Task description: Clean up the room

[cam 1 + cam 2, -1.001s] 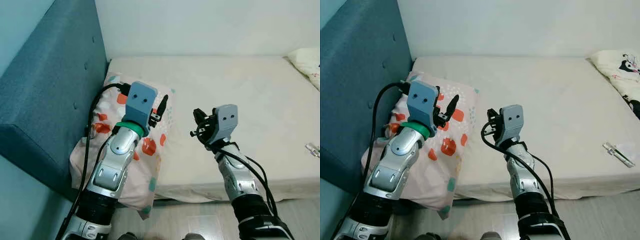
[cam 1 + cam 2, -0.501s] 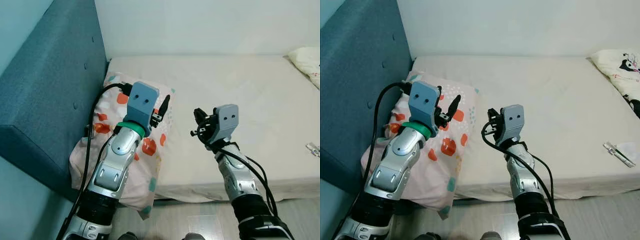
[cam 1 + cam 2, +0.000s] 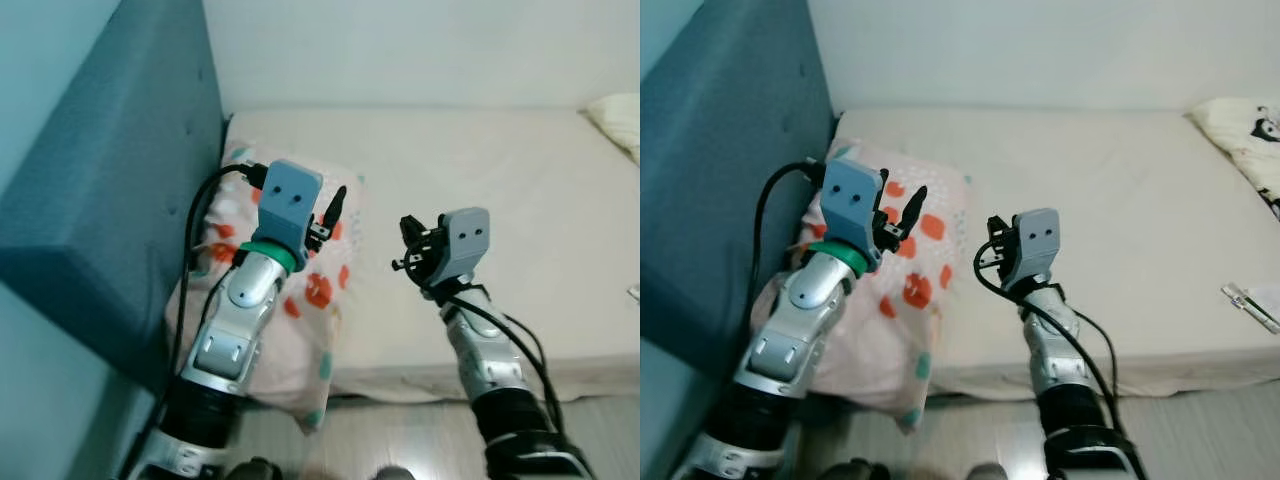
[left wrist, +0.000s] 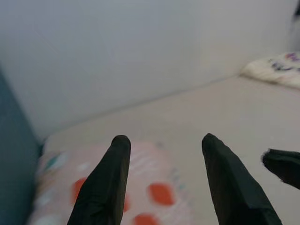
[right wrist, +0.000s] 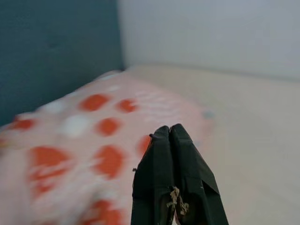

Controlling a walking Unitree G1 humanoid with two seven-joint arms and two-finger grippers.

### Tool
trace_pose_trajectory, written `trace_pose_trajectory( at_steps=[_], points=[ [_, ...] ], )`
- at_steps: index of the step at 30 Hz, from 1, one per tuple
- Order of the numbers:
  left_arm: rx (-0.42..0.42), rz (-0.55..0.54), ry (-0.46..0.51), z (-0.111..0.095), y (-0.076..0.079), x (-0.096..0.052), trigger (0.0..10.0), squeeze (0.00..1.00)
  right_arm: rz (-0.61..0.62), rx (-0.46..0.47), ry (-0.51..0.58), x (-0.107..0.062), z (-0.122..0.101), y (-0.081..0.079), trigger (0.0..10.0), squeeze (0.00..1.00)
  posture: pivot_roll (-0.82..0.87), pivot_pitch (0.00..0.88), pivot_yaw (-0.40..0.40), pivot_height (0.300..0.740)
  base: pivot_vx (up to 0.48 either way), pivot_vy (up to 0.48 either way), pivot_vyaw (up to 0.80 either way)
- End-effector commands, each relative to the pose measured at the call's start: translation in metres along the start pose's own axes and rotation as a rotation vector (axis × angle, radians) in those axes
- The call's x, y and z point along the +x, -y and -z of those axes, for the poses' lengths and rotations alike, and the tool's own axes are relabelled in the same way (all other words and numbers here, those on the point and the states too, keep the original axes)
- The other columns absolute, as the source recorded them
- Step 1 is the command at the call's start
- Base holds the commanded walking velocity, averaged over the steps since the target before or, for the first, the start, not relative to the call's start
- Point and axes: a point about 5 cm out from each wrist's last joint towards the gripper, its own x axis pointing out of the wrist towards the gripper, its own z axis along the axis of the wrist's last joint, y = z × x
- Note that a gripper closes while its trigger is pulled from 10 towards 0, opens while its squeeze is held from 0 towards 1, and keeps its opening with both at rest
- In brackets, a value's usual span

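Dark teal padded headboard (image 3: 110, 170): at the left end of the bare cream mattress (image 3: 480, 190).
Pink pillow with red and teal spots (image 3: 310, 300): lies on the mattress just beside the headboard, its lower corner hanging over the mattress edge.
Left gripper (image 4: 161, 176): raised above the pillow, fingers spread wide, holding nothing.
Right gripper (image 5: 171, 176): above the mattress just right of the pillow, fingers pressed together, empty.
White printed cushion (image 3: 1240, 130): far right corner of the mattress; its black print shows in the right eye view.
Small clear wrapper (image 3: 1247, 304): near the mattress's front right edge.
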Motion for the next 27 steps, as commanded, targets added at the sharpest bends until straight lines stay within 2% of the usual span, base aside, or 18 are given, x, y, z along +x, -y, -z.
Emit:
trace_pose_trajectory(
  at_steps=[1, 8, 24, 27],
  points=[
    [-0.014, 0.029, 0.004, -0.0007, 0.0081, 0.0007, 10.0, 0.0, 0.037, -0.003, -0.018, -0.0062, 0.0042, 0.0112, 10.0, 0.0, 0.02, 0.0, -0.021, 0.74, 0.0, 0.33, 0.0],
    [0.028, 0.041, 0.029, -0.003, 0.0096, 0.0001, 10.0, 0.0, 0.039, -0.004, -0.021, -0.0066, 0.0049, 0.012, 10.0, 0.0, 0.02, 0.0, -0.02, 0.74, 0.0, 0.0, 0.0],
    [0.034, 0.058, 0.04, -0.0034, 0.0122, -0.0012, 10.0, 0.0, 0.04, -0.006, -0.021, -0.0073, 0.0058, 0.0118, 10.0, 0.0, 0.02, 0.0, -0.017, 0.74, 0.0, -0.046, 0.0],
    [0.034, 0.057, 0.044, -0.0036, 0.012, -0.0013, 10.0, 0.0, 0.04, -0.005, -0.021, -0.0074, 0.0059, 0.0116, 10.0, 0.0, 0.02, 0.0, -0.017, 0.74, 0.0, -0.322, 0.0]
  ],
)
